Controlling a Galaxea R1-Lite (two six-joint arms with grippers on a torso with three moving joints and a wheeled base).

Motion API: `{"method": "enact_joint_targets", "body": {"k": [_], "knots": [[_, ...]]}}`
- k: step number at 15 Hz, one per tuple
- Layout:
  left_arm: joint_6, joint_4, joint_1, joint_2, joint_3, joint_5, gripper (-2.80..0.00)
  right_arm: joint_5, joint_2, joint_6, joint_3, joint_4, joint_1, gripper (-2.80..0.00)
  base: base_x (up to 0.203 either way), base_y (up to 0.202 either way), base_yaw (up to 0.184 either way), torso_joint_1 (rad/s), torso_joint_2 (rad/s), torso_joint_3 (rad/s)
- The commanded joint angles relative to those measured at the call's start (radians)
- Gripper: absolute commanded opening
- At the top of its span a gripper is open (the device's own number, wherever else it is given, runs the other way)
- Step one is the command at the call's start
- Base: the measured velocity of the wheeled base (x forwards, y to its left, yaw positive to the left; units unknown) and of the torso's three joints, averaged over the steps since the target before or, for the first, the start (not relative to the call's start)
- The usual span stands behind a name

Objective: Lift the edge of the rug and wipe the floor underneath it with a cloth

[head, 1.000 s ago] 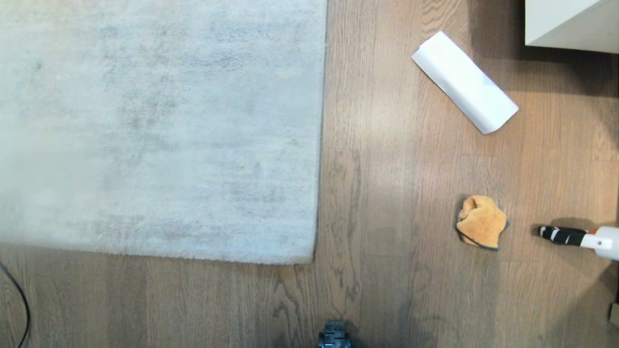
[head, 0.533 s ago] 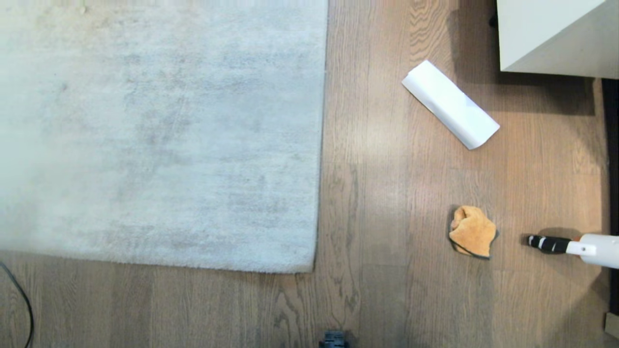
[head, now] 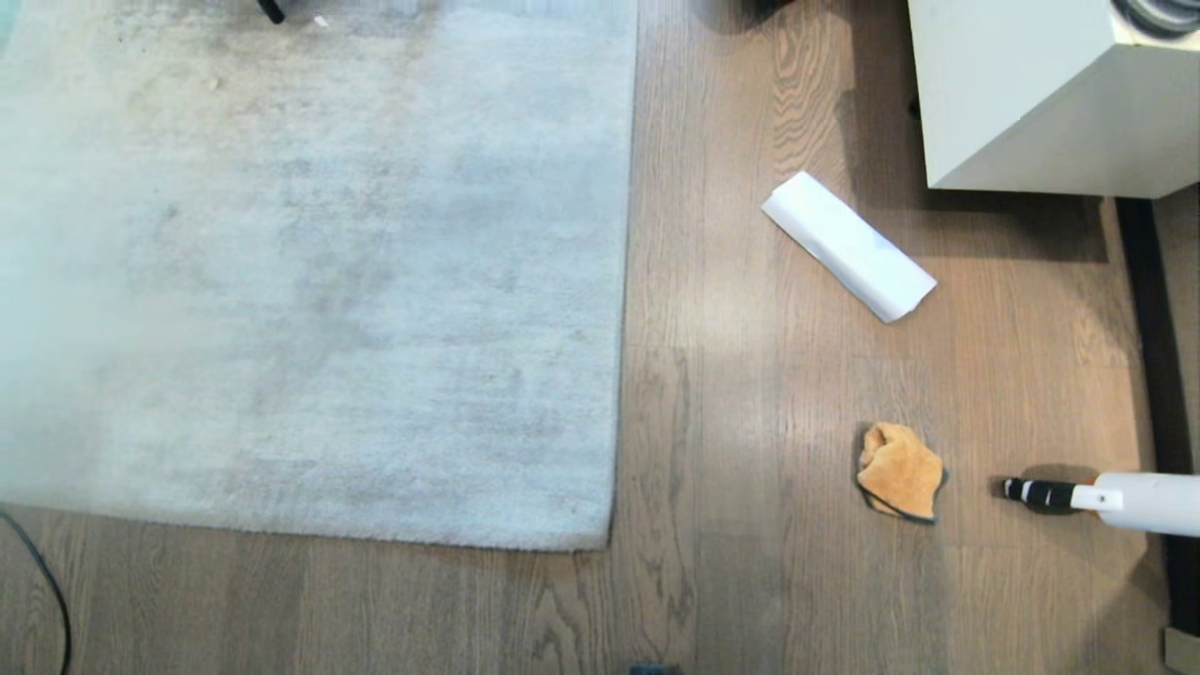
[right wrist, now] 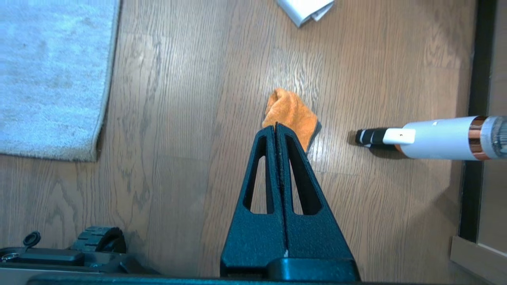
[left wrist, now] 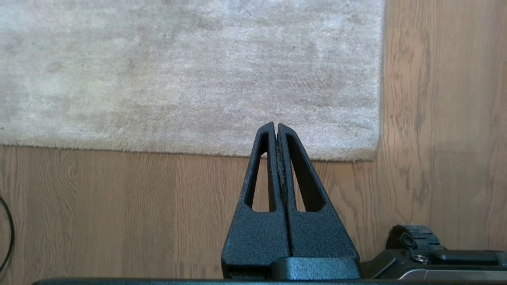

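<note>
rug (head: 309, 281): large, rectangular, pale grey, short matted pile with darker smudges. Lies flat on the floor; near edge and right edge straight, near right corner square and down.
floor (head: 712, 450): brown-grey wood-grain planks running away from the robot, dark swirling grain, soft sheen patches to the right of the rug.
cloth (head: 900, 471): small orange-tan fluffy rag, crumpled into a lump, dark edging along its near side. On bare floor, well right of the rug corner, touching nothing.
paper (head: 848, 246): white sheet, loosely rolled or folded into a flattish tube, lying at a slant on the floor beyond the cloth, apart from it.
tool (head: 1102, 497): white cylindrical body with a black, white-banded tip, lying on the floor just right of the cloth, tip pointing at the cloth but not touching; copper band visible in the right wrist view.
cabinet (head: 1041, 103): off-white box-shaped furniture at far right, casting a shadow on the planks.
cable (head: 47, 591): thin black cord curving over the floor at near left.
left gripper (left wrist: 276, 126): black textured fingers pressed together, empty, hanging above the rug's near edge.
right gripper (right wrist: 276, 126): fingers pressed together, empty, above the floor with the cloth just past the tips in its own view.
base: dark wheel and housing visible low in both wrist views.
</note>
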Motion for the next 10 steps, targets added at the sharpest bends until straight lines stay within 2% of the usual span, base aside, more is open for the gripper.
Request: {"method": "enact_joint_targets", "body": {"k": [1, 10], "knots": [[0.000, 0.000, 0.000, 0.000, 0.000, 0.000, -2.80, 0.001, 0.001, -0.001, 0.000, -0.002, 0.000, -2.80, 0.000, 0.000, 0.000, 0.006, 0.00, 0.203], [0.000, 0.000, 0.000, 0.000, 0.000, 0.000, -2.80, 0.001, 0.002, -0.001, 0.000, 0.000, 0.000, -2.80, 0.000, 0.000, 0.000, 0.003, 0.00, 0.203]]}}
